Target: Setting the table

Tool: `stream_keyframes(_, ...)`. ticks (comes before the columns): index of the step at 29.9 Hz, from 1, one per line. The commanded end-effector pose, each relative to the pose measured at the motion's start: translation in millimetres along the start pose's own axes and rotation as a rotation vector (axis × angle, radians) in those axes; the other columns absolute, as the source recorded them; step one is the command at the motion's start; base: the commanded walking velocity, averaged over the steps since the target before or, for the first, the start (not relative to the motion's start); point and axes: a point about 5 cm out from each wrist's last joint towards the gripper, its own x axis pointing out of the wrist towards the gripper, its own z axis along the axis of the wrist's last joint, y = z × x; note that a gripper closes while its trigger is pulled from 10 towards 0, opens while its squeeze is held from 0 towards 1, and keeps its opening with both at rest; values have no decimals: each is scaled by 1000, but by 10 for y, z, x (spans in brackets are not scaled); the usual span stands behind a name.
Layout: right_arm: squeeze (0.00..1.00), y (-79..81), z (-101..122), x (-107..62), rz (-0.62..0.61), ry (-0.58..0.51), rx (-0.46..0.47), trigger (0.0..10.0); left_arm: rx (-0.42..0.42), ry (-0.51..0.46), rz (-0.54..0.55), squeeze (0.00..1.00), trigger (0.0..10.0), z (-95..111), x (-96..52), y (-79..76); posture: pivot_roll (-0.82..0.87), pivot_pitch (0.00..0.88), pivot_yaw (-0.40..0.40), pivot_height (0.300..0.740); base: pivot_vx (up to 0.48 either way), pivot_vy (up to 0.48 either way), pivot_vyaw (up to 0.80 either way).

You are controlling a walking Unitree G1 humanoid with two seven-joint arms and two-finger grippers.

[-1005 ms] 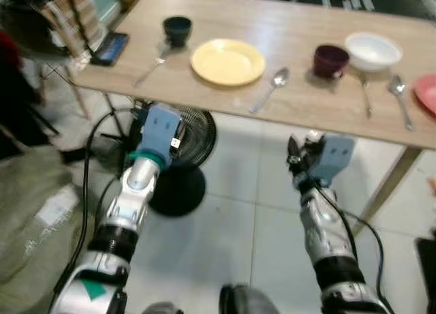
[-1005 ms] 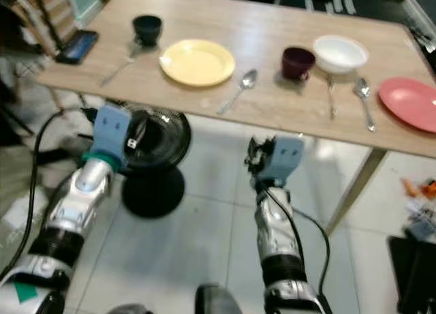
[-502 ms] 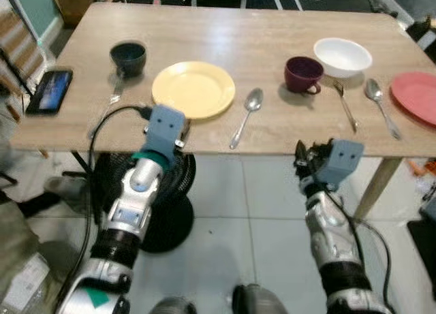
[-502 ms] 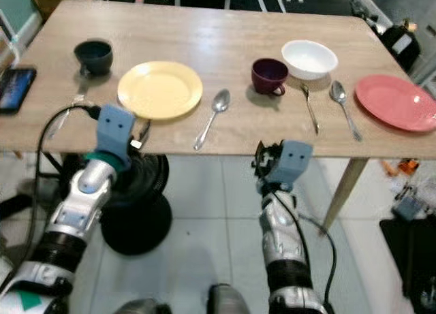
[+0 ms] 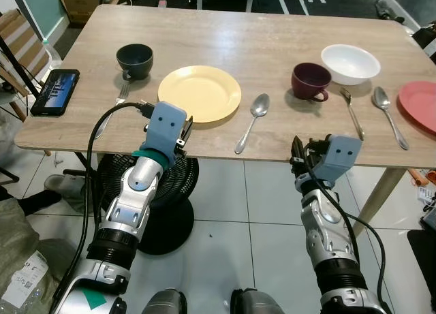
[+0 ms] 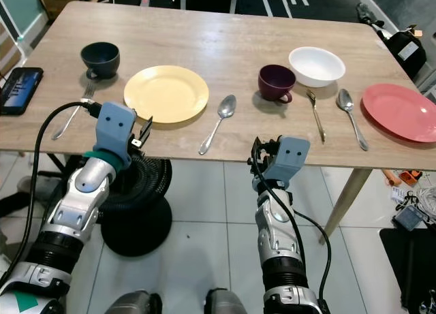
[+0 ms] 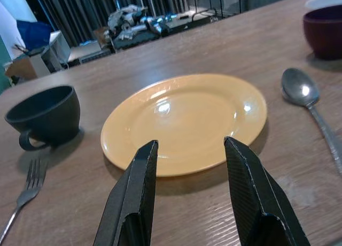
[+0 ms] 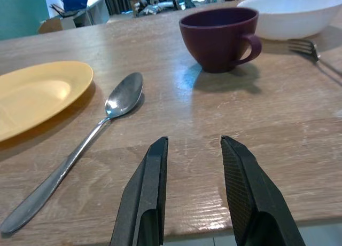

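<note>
On the wooden table [image 5: 266,35] stand a dark cup [image 5: 134,60], a fork [image 5: 112,110], a yellow plate [image 5: 199,93], a spoon [image 5: 253,121], a maroon cup [image 5: 310,80], a white bowl [image 5: 350,63], a second fork [image 5: 351,113], a second spoon [image 5: 390,116] and a pink plate [image 5: 419,104]. My left gripper [image 7: 191,147] is open at the table's front edge, facing the yellow plate [image 7: 184,123]. My right gripper [image 8: 195,142] is open over the front edge, between the spoon [image 8: 101,123] and the maroon cup [image 8: 219,38]. Neither holds anything.
A phone [image 5: 54,91] lies at the table's left edge. A black floor fan [image 5: 167,198] stands under the table by my left arm. A table leg [image 5: 381,191] slants down at the right. A chair [image 5: 17,48] and a sack [image 5: 20,259] are on the left.
The whole view has swung and steadied, so the table now lies squarely ahead. Both grippers have moved forward to the table's front edge, still open and empty.
</note>
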Motion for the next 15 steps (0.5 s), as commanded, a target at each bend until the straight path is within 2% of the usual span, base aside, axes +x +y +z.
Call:
stream_keyframes(1,0,-30,-31,-24,-4,21,-8,10000,-1,26,-4,0,10000,-40,-22,-15,16,4,38,740,0,0,0)
stream_keyframes(5,0,-27,-32,-25,-3,23,-9,10000,-3,25,2,0,10000,-35,-22,-9,16,4,38,740,0,0,0)
stream_keyframes(15,0,-24,-56,-39,-2,34,-12,10000,2,26,21,0,10000,-33,-14,16,15,3,39,740,480,0,0)
